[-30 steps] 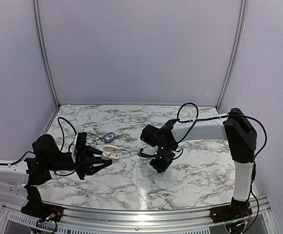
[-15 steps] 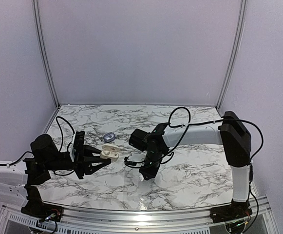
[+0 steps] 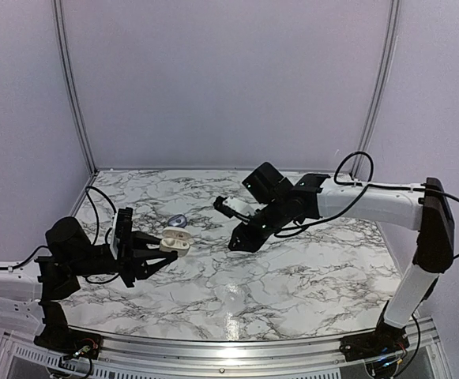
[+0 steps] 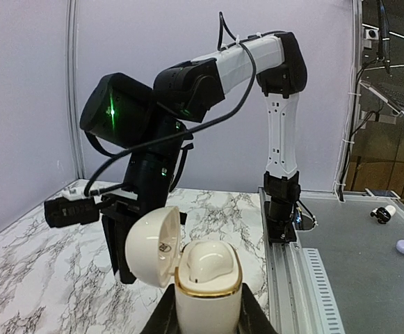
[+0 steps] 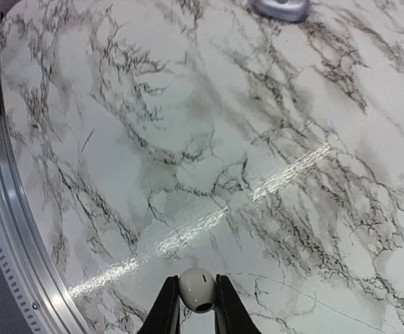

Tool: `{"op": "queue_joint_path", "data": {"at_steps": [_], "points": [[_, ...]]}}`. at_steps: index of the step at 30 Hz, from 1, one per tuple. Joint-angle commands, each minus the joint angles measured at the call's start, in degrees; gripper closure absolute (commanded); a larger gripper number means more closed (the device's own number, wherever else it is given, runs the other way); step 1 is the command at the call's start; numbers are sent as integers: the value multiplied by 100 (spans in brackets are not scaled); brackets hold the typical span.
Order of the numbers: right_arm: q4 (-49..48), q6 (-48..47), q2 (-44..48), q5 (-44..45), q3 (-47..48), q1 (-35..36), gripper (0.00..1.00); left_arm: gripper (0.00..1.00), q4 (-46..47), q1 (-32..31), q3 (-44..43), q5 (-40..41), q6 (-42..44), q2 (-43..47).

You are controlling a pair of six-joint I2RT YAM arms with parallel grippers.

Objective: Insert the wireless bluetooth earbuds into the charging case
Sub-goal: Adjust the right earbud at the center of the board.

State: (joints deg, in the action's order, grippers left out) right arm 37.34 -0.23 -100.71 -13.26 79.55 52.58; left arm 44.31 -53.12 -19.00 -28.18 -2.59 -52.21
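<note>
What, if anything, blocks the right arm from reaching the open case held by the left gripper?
Probably nothing: the right gripper, pinching an earbud, hangs above the table, with only open air between it and the case in the left gripper.

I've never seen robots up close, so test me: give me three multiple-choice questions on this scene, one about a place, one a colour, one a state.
1. Where is the earbud? A in the charging case; B pinched by the right gripper; C out of sight.
2. What colour is the charging case? A cream; B red; C black.
3. How is its lid? A shut; B open; C missing.
Answers: 1 B, the right wrist view shows it between the fingers. 2 A, cream with a gold rim. 3 B, it is swung aside.
</note>
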Motion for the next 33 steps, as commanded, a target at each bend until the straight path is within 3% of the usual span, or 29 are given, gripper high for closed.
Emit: {"op": "queue_joint_path", "data": {"at_steps": [1, 8, 20, 26, 33], "points": [[-839, 908, 114, -421, -463, -279, 93, 100, 217, 28, 9, 242, -69, 114], [-1546, 2101, 434, 212, -1465, -287, 92, 100, 227, 30, 22, 332, -93, 149], [-1686, 2835, 586, 1067, -2399, -315, 90, 100, 257, 30, 28, 309, -93, 12], [-1739, 2869, 485, 966, -2476, -331, 84, 100, 284, 30, 23, 303, -83, -65], [-1757, 2810, 477, 783, -2511, -410, 68, 100, 319, 30, 35, 292, -90, -88]]}}
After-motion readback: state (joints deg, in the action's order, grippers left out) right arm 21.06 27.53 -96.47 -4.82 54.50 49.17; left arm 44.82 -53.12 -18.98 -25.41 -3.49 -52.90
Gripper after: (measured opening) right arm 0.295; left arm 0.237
